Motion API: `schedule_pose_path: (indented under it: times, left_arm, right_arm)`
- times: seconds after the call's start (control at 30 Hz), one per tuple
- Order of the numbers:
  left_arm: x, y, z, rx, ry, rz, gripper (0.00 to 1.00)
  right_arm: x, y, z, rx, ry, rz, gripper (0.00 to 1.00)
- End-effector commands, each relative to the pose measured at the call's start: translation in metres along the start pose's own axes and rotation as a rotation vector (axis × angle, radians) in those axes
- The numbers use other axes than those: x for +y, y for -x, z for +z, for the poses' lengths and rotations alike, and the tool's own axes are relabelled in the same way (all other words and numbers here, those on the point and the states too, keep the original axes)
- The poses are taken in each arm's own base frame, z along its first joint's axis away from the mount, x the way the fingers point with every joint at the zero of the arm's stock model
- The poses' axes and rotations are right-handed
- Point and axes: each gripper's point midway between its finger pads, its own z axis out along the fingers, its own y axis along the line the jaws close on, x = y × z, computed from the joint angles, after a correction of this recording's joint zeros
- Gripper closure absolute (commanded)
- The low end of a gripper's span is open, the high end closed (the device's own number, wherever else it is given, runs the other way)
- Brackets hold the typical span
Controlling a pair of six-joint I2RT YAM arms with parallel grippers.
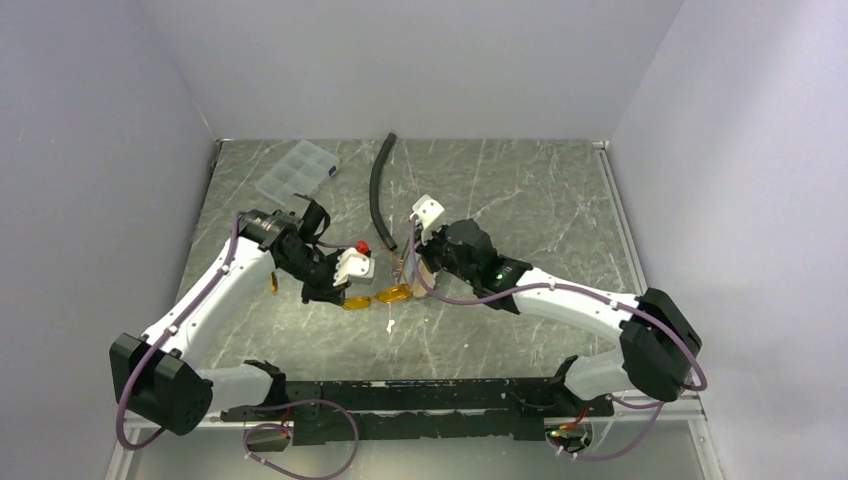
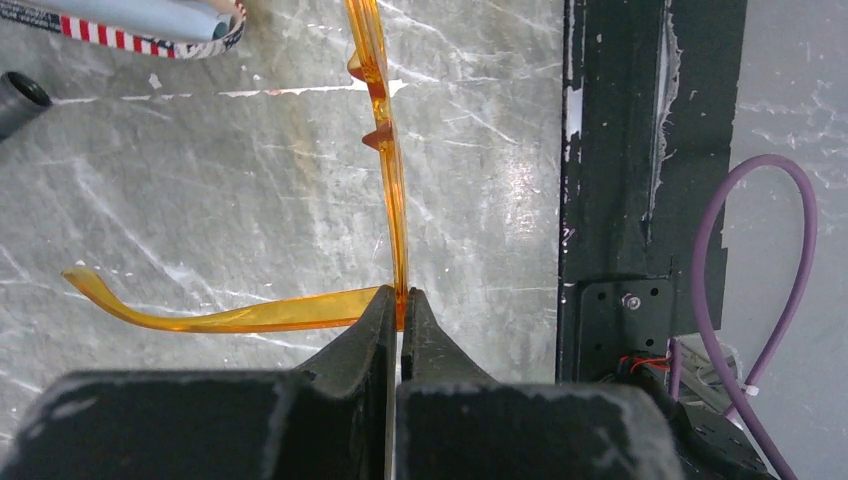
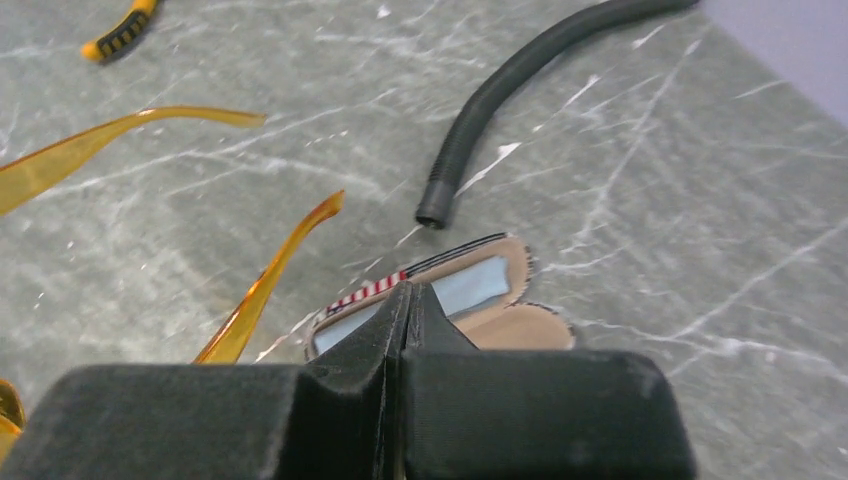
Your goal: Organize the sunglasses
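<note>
The sunglasses (image 2: 385,130) have amber-orange lenses and thin orange arms. They are seen edge-on in the left wrist view, with one arm (image 2: 230,318) spread to the left. My left gripper (image 2: 402,300) is shut on the frame's corner by the hinge. From above, the sunglasses (image 1: 378,297) sit low over the table's middle, with the left gripper (image 1: 345,296) at their left end. My right gripper (image 3: 408,292) is shut on nothing, above the pouch (image 3: 520,325). The pouch's mouth gapes, and a light-blue cloth (image 3: 470,285) shows inside. Both sunglasses arms (image 3: 265,285) lie just left of the pouch.
A black hose (image 1: 380,190) lies behind the pouch, its end (image 3: 435,210) close to it. A clear compartment box (image 1: 296,170) sits at the back left. A small orange-black piece (image 3: 120,30) lies nearby. The black base rail (image 2: 640,200) runs along the near edge.
</note>
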Motion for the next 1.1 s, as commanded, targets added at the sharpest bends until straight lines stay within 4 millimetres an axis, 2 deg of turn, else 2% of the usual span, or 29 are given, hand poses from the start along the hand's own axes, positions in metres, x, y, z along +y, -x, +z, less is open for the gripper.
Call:
schedule_pose_path:
  times: [0.0,0.13,0.3,0.4,0.53,0.7,0.8,0.87,0.97,1.07]
  left_arm:
    - [-0.009,0.022,-0.009,-0.066,-0.002,0.079,0.97]
    - [-0.017,0.031,-0.01,-0.111,-0.027,0.113,0.97]
    - [-0.022,0.03,-0.005,-0.105,-0.059,0.135,0.97]
    - [-0.024,0.034,-0.006,-0.113,-0.061,0.155,0.97]
    - [-0.028,0.045,-0.012,-0.152,-0.068,0.187,0.97]
    - [-0.032,0.048,-0.011,-0.174,-0.087,0.188,0.97]
    - [-0.034,0.044,-0.007,-0.169,-0.103,0.173,0.97]
    - [-0.035,0.044,-0.004,-0.178,-0.107,0.153,0.97]
    - [-0.032,0.045,0.001,-0.194,-0.111,0.11,0.97]
    - [-0.026,0.051,0.005,-0.215,-0.103,0.038,0.97]
  right_arm:
    - [0.036,0.006,0.005,0.026,0.209,0.035,1.0]
    - [0.08,0.012,-0.004,-0.011,0.484,-0.014,1.0]
    - [0.108,0.029,-0.018,-0.101,0.681,-0.058,1.0]
    - [0.127,0.025,-0.022,-0.077,0.818,-0.062,1.0]
    - [0.147,0.024,-0.031,-0.072,0.974,-0.045,1.0]
    - [0.153,0.026,-0.048,-0.095,1.053,-0.068,1.0]
    - [0.142,0.034,-0.055,-0.122,1.02,-0.066,0.98]
    - [0.121,0.042,-0.046,-0.134,0.882,-0.026,0.95]
    - [0.067,0.052,-0.031,-0.141,0.617,0.075,0.9]
    - [0.006,0.052,-0.028,-0.128,0.374,0.24,0.82]
